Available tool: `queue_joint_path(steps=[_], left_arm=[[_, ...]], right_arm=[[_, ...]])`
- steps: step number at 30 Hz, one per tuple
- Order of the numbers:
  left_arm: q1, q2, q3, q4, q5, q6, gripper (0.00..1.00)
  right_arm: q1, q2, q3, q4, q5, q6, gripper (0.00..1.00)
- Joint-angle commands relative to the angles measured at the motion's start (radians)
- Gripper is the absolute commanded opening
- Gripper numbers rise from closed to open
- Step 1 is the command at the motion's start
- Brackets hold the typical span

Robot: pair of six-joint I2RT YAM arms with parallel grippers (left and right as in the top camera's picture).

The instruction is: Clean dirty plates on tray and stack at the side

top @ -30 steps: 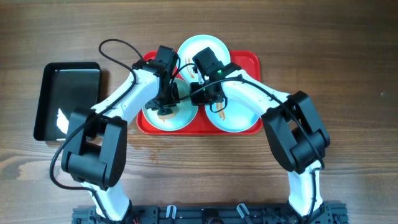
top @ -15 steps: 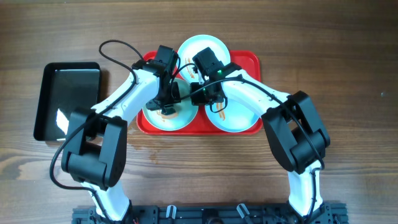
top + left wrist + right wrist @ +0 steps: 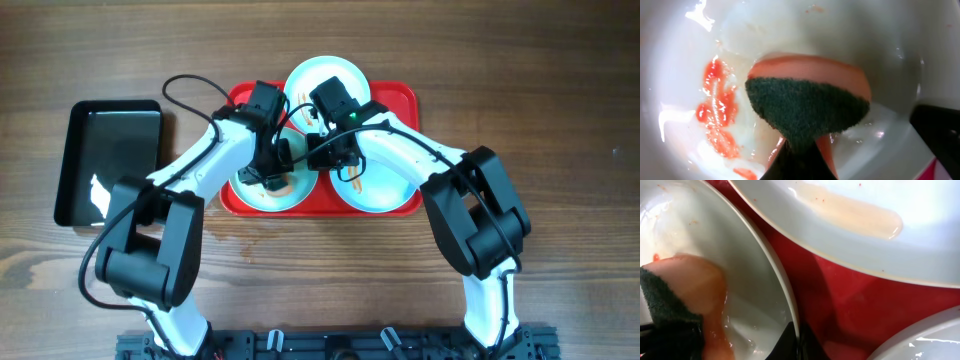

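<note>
Three pale mint plates lie on the red tray (image 3: pixel 398 95): a left one (image 3: pixel 252 195), a far one (image 3: pixel 335 75) and a right one (image 3: pixel 385 195). My left gripper (image 3: pixel 272 178) is shut on a sponge (image 3: pixel 807 107), green scouring side and orange body, pressed onto the left plate (image 3: pixel 680 60) beside red sauce smears (image 3: pixel 715 107). My right gripper (image 3: pixel 797 340) is shut on that plate's rim (image 3: pixel 782 297). The right wrist view shows the sponge (image 3: pixel 685 295) and the far plate (image 3: pixel 920 235) with an orange sauce streak (image 3: pixel 855 215).
A glossy black tray (image 3: pixel 108 160) lies on the wooden table left of the red tray. Both arms cross over the middle of the red tray.
My left gripper with the sponge has shifted slightly toward the near side of the left plate. The right gripper has stayed on the rim.
</note>
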Motion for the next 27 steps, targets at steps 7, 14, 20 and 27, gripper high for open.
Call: queue_joint_path(steps=[7, 14, 20, 27], left_arm=[[0.089, 0.006, -0.081, 0.006, -0.278, 0.002, 0.04], [0.095, 0.006, -0.035, -0.010, -0.344, 0.002, 0.04], [0.094, -0.026, 0.017, -0.052, -0.371, 0.002, 0.04], [0.094, -0.099, 0.024, -0.030, -0.204, 0.001, 0.04]], right_arm=[[-0.009, 0.032, 0.014, -0.007, -0.020, 0.005, 0.04], [-0.009, 0.032, 0.014, -0.005, -0.019, 0.005, 0.04], [-0.009, 0.032, 0.014, -0.008, -0.016, 0.004, 0.04], [-0.009, 0.032, 0.014, -0.005, -0.017, 0.004, 0.04]])
